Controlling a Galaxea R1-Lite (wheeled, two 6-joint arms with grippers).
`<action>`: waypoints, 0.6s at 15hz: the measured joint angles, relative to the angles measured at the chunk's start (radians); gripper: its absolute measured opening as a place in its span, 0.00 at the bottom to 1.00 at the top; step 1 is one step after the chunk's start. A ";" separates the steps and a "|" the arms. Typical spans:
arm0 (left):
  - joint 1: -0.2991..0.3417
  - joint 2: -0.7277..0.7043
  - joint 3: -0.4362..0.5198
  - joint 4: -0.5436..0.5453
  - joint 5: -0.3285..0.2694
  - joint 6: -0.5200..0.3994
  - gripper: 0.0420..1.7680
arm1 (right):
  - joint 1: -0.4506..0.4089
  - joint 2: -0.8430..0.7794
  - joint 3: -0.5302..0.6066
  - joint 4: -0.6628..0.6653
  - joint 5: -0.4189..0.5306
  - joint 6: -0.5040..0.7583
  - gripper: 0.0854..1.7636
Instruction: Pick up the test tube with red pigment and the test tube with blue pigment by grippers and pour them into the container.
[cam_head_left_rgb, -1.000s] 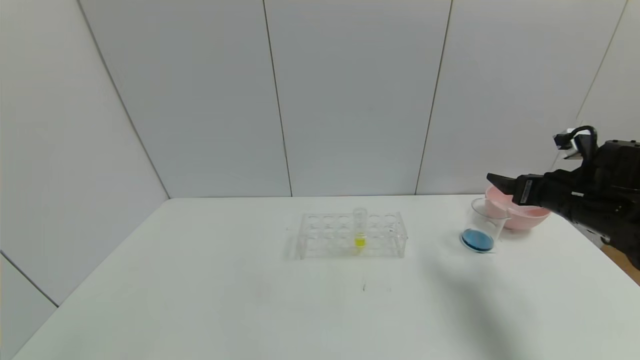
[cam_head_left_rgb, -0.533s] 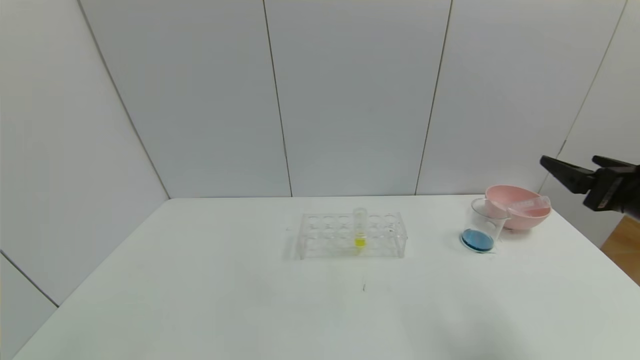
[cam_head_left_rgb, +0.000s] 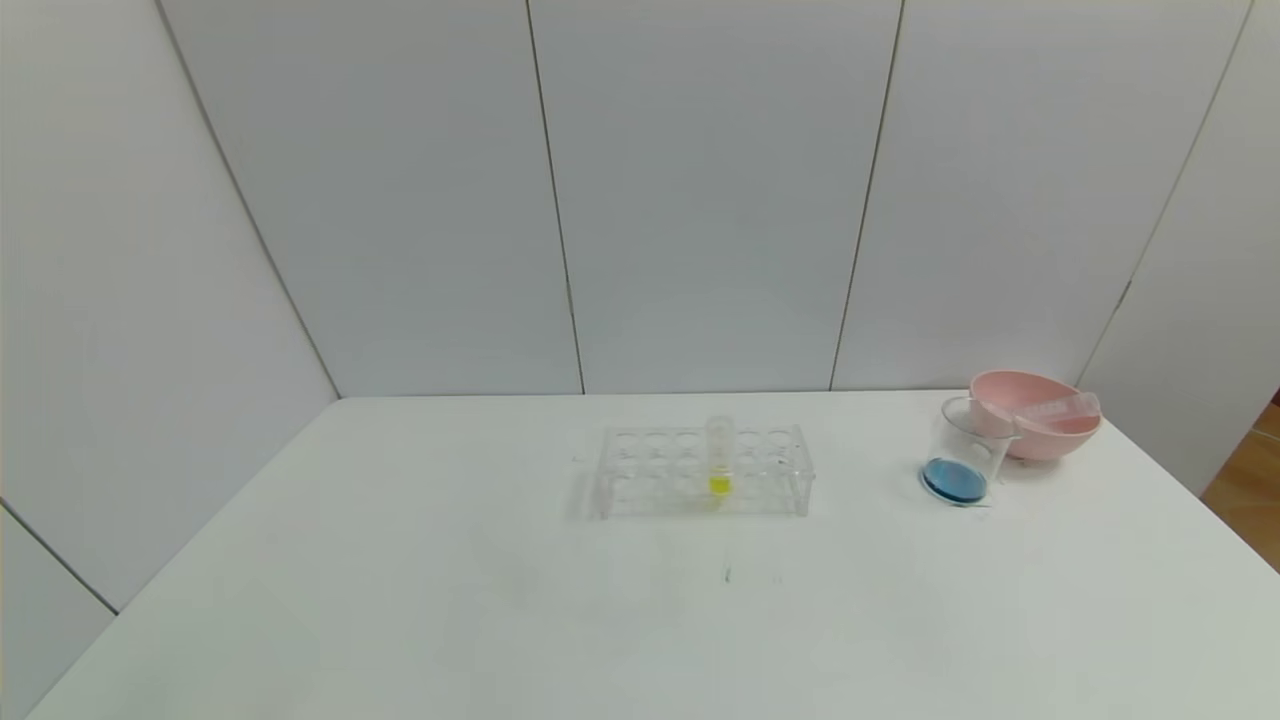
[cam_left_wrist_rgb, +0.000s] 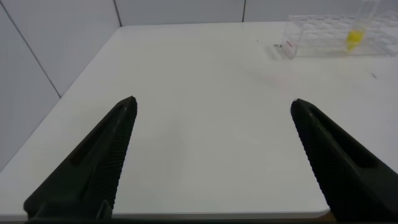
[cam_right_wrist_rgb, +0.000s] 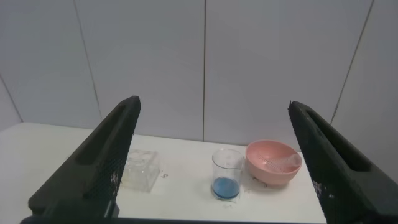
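white table (cam_head_left_rgb: 400, 600), grey panel walls (cam_head_left_rgb: 700, 200); rack (cam_head_left_rgb: 703, 472) mid-table.

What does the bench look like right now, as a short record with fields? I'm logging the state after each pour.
container: clear beaker with blue liquid at its bottom, beside the pink bowl
bowl contents: an empty clear tube lying in it
rack: clear tube rack mid-table, holding one tube with yellow liquid
left gripper: fingers open, above the table's near left part
right gripper: fingers open, held high, facing the beaker and bowl
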 joint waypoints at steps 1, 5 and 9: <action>0.000 0.000 0.000 0.000 0.000 0.000 1.00 | -0.002 -0.082 0.000 0.047 -0.001 -0.001 0.96; 0.000 0.000 0.000 0.000 0.000 0.000 1.00 | -0.008 -0.388 0.003 0.227 -0.010 -0.054 0.96; 0.000 0.000 0.000 0.000 0.000 0.000 1.00 | -0.022 -0.627 0.055 0.367 -0.044 -0.094 0.96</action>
